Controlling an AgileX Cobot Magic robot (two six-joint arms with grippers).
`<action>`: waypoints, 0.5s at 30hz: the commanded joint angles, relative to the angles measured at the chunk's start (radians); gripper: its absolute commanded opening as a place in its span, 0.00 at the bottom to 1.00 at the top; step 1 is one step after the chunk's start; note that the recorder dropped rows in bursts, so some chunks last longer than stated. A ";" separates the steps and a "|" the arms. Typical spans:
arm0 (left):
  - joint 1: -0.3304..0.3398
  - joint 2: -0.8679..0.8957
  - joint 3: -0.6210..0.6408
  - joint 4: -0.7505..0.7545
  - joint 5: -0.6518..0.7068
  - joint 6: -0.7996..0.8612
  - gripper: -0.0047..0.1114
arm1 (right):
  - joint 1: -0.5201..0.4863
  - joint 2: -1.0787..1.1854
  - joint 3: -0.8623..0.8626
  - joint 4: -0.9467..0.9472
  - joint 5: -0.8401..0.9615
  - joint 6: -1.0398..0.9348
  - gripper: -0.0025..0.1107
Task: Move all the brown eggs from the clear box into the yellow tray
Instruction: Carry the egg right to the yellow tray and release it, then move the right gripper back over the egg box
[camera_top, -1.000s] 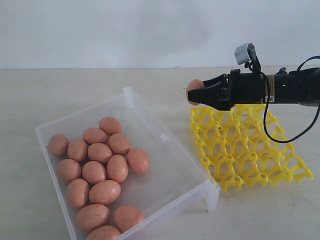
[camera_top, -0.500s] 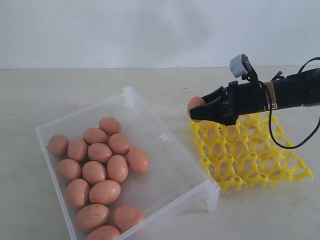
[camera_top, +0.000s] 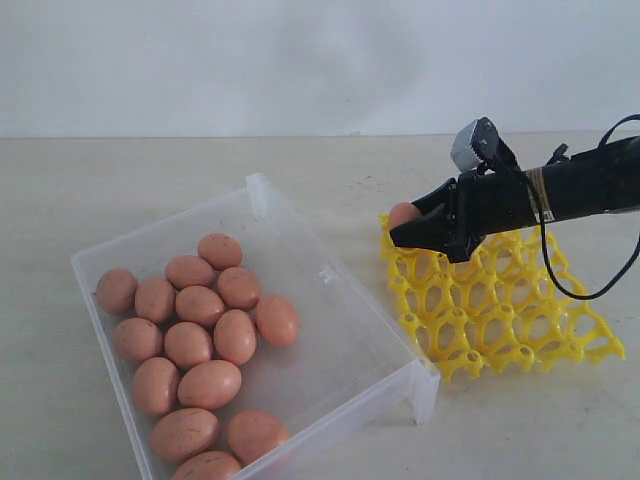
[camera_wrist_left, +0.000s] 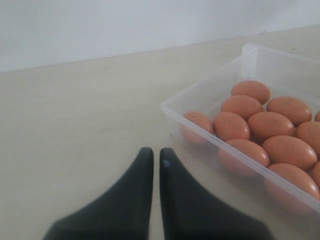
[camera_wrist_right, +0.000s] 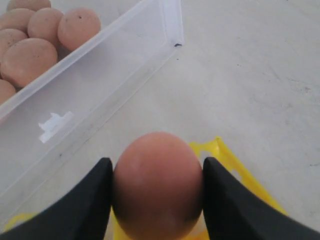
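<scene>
Fifteen smooth pinkish-brown oval eggs (camera_top: 200, 306) are lying clustered and touching one another in the left part of the large shallow clear plastic box (camera_top: 340, 345). Some are showing faint speckles. One more brown egg (camera_top: 403, 214) is being gripped on both sides by the black fingers (camera_wrist_right: 95, 200) of the right gripper (camera_top: 405, 228). It is sitting over the far corner, nearest the box, of the bright yellow openwork plastic egg tray (camera_top: 500, 310), which is lying flat just right of the box.
</scene>
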 joint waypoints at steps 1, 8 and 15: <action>-0.006 -0.003 0.004 -0.007 -0.005 0.001 0.08 | -0.004 -0.002 -0.003 0.002 0.022 -0.007 0.08; -0.006 -0.003 0.004 -0.007 -0.005 0.001 0.08 | -0.004 -0.002 -0.003 0.004 0.022 -0.007 0.44; -0.006 -0.003 0.004 -0.007 -0.005 0.001 0.08 | -0.004 -0.002 -0.003 0.071 -0.008 -0.007 0.52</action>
